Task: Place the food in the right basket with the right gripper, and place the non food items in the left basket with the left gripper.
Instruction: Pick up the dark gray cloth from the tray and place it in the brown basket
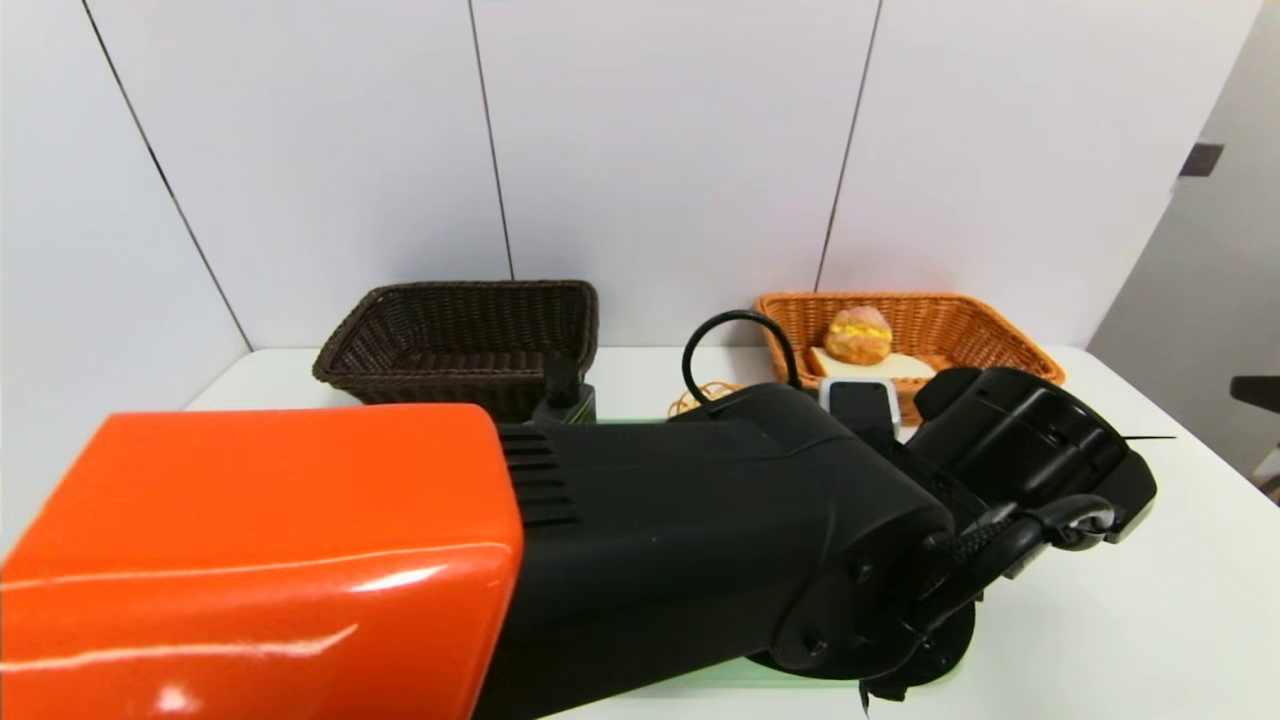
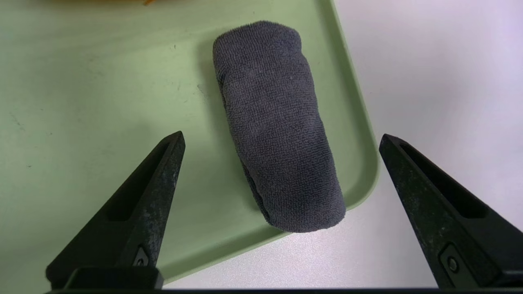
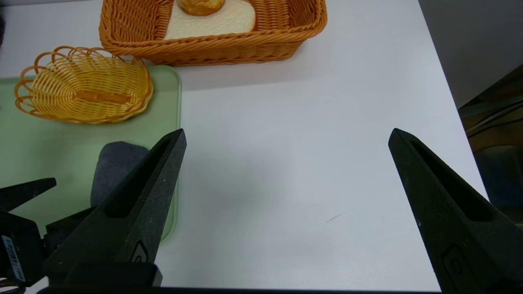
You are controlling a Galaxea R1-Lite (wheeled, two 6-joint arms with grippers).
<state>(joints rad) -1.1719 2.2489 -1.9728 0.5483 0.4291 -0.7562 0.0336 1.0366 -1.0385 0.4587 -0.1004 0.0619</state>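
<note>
nearest, orange shell of left arm, reaching rightward. below, left gripper released, jaws spread either side of rolled grey cloth, lying at near right corner of green tray (one end over the rim). right gripper also released, empty, above white table, right of tray. far right, bun on bread slice inside orange-tan basket; far left, dark brown basket.

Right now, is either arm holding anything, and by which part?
Nothing is held: the left tool is open over the cloth, the right tool open too.
</note>
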